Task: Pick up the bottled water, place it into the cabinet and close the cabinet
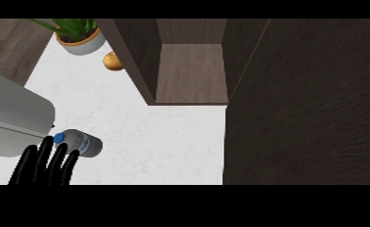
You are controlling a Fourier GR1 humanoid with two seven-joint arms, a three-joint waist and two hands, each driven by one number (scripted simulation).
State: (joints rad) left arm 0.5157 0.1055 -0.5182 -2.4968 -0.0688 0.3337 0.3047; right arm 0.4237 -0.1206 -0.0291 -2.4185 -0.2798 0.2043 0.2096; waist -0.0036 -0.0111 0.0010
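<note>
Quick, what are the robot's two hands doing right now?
Left hand: open, fingers straight, right beside the bottled water, not holding it.
Right hand: not in view.

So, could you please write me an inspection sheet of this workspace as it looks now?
Surface: white counter, bare in the middle.
Job's things: bottled water with blue cap, at lower left by the fingers; cabinet open, its shelf holding nothing, its dark door swung out at the right.
Clutter: potted plant at upper left; a yellow-brown round item beside the cabinet wall.
Hands: left hand open, fingers straight, next to the bottle; right hand not in view.
Cables: nothing seen.
Surroundings: grey appliance at the left edge.
</note>
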